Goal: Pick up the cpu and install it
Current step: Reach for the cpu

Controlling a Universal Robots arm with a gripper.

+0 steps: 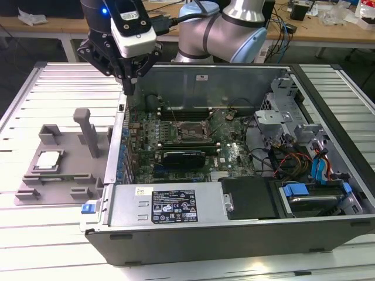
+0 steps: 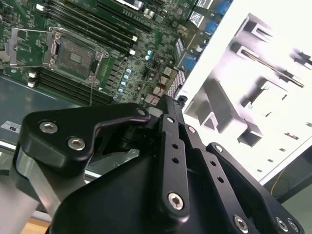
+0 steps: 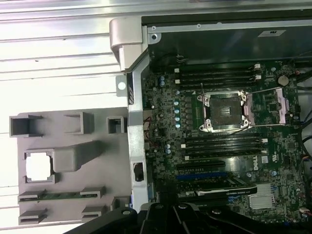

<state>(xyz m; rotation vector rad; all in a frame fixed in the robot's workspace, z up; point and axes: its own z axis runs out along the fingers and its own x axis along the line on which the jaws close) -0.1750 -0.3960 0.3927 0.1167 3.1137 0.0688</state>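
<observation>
A black gripper (image 1: 128,88) hangs closed and empty above the open computer case (image 1: 234,228), over the case wall on the exterior view's left. The cpu (image 1: 48,159) lies flat in a grey fixture (image 1: 64,178) on the table outside that wall, well apart from the gripper. The motherboard socket (image 1: 190,132) stands open.

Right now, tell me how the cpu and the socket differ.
The cpu lies on the grey fixture outside the case; the socket sits on the motherboard inside it. The cpu has a shiny silver top; the socket is a dark recess in a metal frame. The cpu is a solid chip; the socket looks empty. Both are square and lie flat.
</observation>
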